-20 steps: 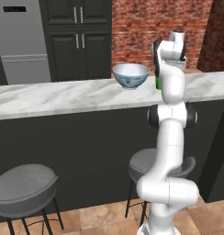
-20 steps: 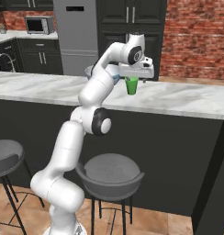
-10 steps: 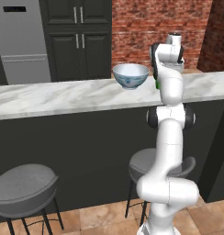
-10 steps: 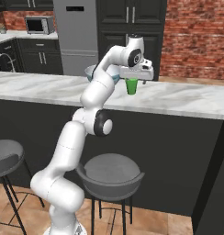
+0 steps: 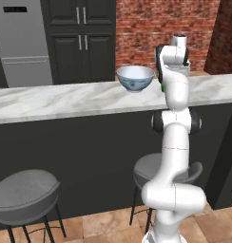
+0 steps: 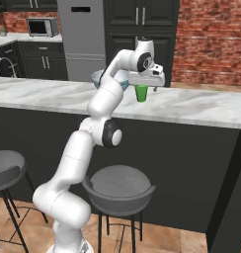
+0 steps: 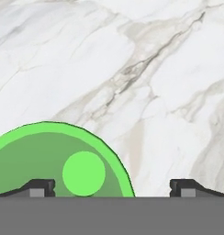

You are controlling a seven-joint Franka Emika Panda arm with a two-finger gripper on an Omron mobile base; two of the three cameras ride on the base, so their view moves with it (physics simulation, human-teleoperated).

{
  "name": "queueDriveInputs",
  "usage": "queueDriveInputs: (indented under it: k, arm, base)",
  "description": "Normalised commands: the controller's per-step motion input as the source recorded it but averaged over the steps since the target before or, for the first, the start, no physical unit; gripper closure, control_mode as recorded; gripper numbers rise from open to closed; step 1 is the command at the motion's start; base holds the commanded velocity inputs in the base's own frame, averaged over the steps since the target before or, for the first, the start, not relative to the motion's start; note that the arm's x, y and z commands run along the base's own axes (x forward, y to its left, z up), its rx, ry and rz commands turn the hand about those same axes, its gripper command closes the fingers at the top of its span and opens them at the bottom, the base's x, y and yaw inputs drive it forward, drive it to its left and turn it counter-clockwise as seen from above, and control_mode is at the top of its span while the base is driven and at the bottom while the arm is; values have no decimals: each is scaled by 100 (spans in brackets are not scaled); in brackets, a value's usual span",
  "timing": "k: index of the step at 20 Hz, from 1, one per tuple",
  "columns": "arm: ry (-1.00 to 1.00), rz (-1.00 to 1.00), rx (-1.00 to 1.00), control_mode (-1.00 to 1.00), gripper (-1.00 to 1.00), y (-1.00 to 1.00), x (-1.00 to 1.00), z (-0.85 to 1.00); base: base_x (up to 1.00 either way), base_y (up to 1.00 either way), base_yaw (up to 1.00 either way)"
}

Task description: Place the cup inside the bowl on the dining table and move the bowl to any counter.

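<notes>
The small green cup (image 6: 141,94) stands upright on the marble dining table (image 6: 201,106). My gripper (image 6: 142,87) hangs right above it, pointing down, open and holding nothing. In the hand view the cup (image 7: 63,165) is seen from above at the lower left, off centre toward the left fingertip (image 7: 39,187), and the gripper (image 7: 113,188) has its jaws wide apart. The white bowl with a blue pattern (image 5: 135,78) sits on the table just left of the arm, and a green sliver of the cup (image 5: 162,88) peeks out beside the arm. From the right base view the bowl (image 6: 99,78) is mostly hidden behind the arm.
Bare marble of the table top (image 5: 51,99) stretches to the left of the bowl. Round grey bar stools (image 5: 25,194) (image 6: 117,185) stand in front of the table's black face. Behind it are dark cabinets (image 5: 82,38), a steel fridge (image 5: 20,42) and a brick wall (image 6: 211,39).
The hand has sunk slightly toward the cup. Its jaws have stayed open, and the cup and bowl have not moved.
</notes>
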Motion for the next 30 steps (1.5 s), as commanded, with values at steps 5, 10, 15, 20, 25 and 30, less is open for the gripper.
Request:
queueDriveInputs:
  k: [5,10,15,20,25,30]
  arm:
    - [0,-3,0,-100,100,0,0,0]
    - [4,-1,0,-100,100,0,0,0]
    - [0,0,0,-100,100,0,0,0]
    - [0,0,0,-100,100,-4,0,3]
    - [0,0,3,-100,100,-10,0,37]
    - [1,0,4,-100,100,0,-33,66]
  base:
    - [0,0,0]
    - [0,0,0]
    - [0,0,0]
    - [0,0,0]
    - [0,0,0]
    - [0,0,0]
